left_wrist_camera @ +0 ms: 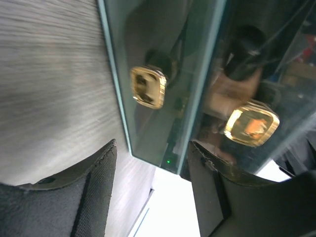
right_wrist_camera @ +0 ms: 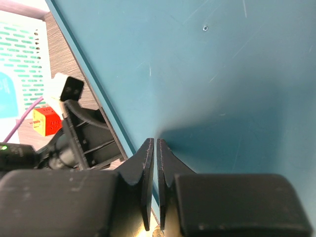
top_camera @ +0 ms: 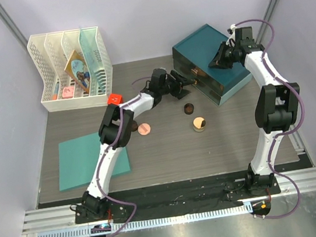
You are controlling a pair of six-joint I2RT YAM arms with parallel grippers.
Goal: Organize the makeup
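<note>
A teal drawer box stands at the back right. My left gripper is open at its front; in the left wrist view the fingers straddle the lower corner of a glossy drawer front that carries a gold knob, and a second gold knob is beside it. My right gripper is shut and empty, its tips resting on the box top. On the table lie a dark brown round jar, a tan-topped jar and a pink round compact. Other makeup is out of view.
A white rack with a picture card and pink items stands at the back left. A red cube sits beside it and also shows in the right wrist view. A flat teal mat lies at the front left.
</note>
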